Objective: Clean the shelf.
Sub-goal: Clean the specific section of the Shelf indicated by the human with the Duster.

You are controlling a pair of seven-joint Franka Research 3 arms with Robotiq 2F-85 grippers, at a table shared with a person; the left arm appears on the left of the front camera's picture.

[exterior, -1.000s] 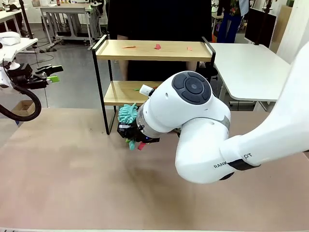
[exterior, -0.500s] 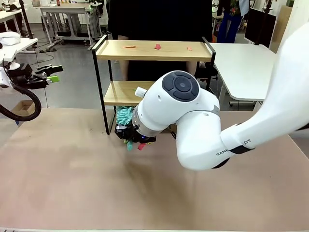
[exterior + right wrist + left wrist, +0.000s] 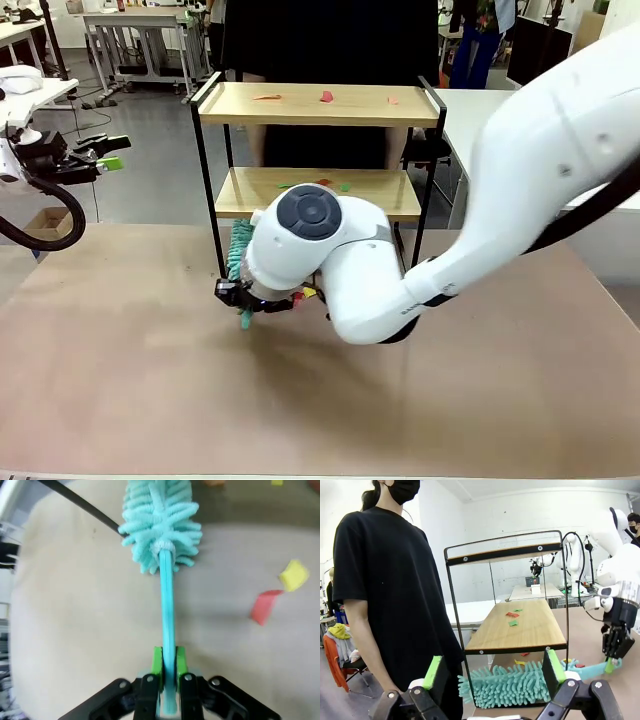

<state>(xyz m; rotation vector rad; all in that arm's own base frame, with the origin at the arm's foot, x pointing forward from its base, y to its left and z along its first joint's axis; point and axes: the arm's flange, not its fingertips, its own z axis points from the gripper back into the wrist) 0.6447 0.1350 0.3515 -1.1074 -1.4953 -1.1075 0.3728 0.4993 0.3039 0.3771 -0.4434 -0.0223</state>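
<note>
Shifted left beside the shelf (image 3: 320, 104), right jaws clamp the teal duster (image 3: 162, 525).

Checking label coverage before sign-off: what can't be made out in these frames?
- Front view: the right arm covers most of the duster and part of the lower board of the shelf, so scraps there can't be counted.
- Left wrist view: the top board is edge-on from below, its upper face hidden.
- Right wrist view: the top edge cuts off the shelf boards and two blurred scraps.
</note>
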